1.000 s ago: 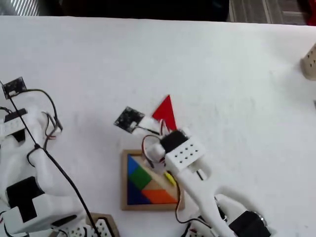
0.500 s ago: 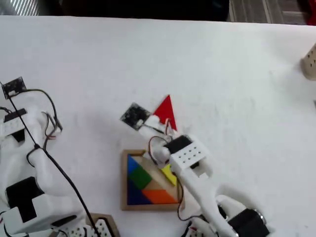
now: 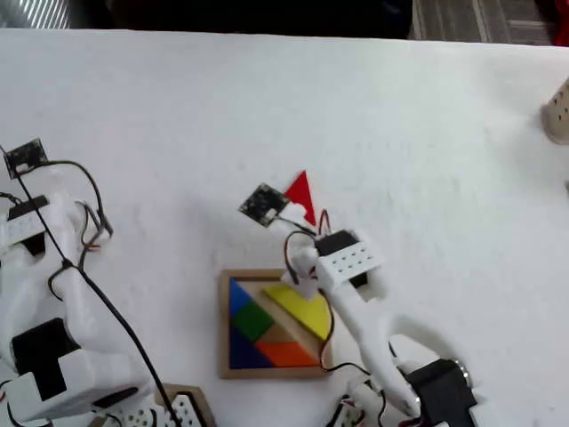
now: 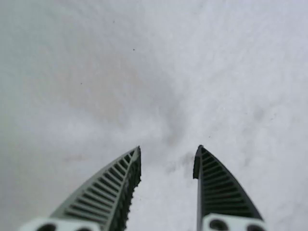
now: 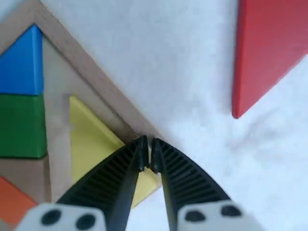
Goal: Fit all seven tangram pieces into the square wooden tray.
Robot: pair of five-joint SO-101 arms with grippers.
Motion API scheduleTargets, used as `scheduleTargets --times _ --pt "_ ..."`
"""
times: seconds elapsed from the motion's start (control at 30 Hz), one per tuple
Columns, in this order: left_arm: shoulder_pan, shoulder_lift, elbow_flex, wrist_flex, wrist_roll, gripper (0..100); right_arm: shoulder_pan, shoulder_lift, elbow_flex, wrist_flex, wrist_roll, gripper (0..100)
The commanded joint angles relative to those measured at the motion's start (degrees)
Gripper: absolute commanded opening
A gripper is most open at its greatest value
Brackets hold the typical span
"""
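Swinging rightward off the tray (image 3: 222, 331), the right arm (image 3: 351, 267) has uncovered the yellow triangle (image 3: 304, 308), now lying inside among other pieces (image 3: 254, 320). Left gripper (image 4: 168, 150) hangs part-open over bare table (image 4: 96, 72), well apart from the tray. Right gripper (image 5: 147, 145), pinched nearly closed and empty, sits at the tray's rim on yellow's corner. One red triangle (image 3: 300, 190) remains outside to be fitted, just beyond those tips.

One wooden tray (image 3: 222, 326), one red triangle (image 3: 300, 194)

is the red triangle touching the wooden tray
Apart. The right wrist view shows a strip of bare white table between the red triangle and the rim of the wooden tray.
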Motion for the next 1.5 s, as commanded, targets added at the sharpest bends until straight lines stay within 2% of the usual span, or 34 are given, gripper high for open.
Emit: scheduleTargets --times 0.0,0.2,0.5,0.67,0.77,0.87,0.93,1.1,1.3,1.47 --pt "0.4 -0.4 -0.5 -0.2 -0.6 19 2.8 -1.5 -2.1 2.4 0.3 1.7" --pt "0.4 -0.4 -0.5 -0.2 -0.6 19 2.5 -2.0 -0.7 8.0 4.3 1.7" --pt "0.4 -0.4 -0.5 -0.2 -0.6 19 3.0 -6.4 0.0 10.5 4.0 1.7" --pt "0.6 -0.3 -0.5 -0.2 -0.6 19 0.1 -17.2 0.0 16.3 -1.1 2.2" --pt "0.7 -0.3 -0.5 -0.2 -0.6 19 -5.0 -21.8 1.2 19.0 -5.3 10.6" --pt "0.7 -0.3 -0.5 -0.2 -0.6 19 -9.1 -23.1 4.3 17.1 -9.5 22.3" --pt "0.7 -0.3 -0.5 -0.2 -0.6 19 -9.5 -23.0 6.9 13.7 -9.8 26.5" --pt "0.7 -0.3 -0.5 -0.2 -0.6 19 -9.7 -23.0 13.5 7.0 -9.6 25.2" --pt "0.7 -0.3 -0.5 -0.2 -0.6 19 -10.2 -23.0 14.9 6.8 -9.6 25.4" --pt "0.7 -0.3 -0.5 -0.2 -0.6 19 -14.4 -23.0 15.0 7.3 -9.6 25.2"
